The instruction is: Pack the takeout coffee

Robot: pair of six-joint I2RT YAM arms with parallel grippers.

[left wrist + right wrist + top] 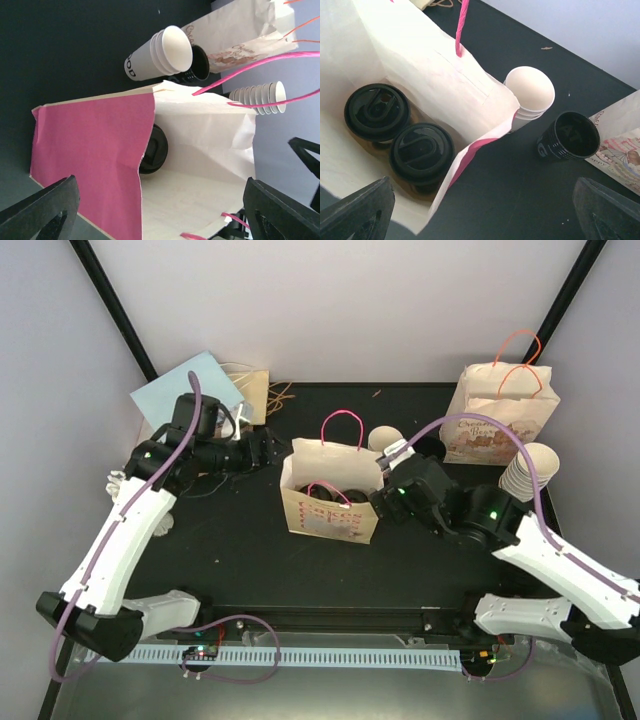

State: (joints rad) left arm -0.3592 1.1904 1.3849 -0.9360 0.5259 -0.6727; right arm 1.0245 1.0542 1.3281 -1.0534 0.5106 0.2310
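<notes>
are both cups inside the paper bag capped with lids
Yes, the right wrist view shows the two cups standing side by side in the paper bag, each with a black lid on top.

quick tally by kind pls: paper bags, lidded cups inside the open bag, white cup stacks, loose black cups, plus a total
paper bags: 2, the pink-handled bag and the orange-handled bag
lidded cups inside the pink-handled bag: 2
white cup stacks: 2, one beside the pink-handled bag, one at the far right
black cup standing upright: 1
total: 7
</notes>
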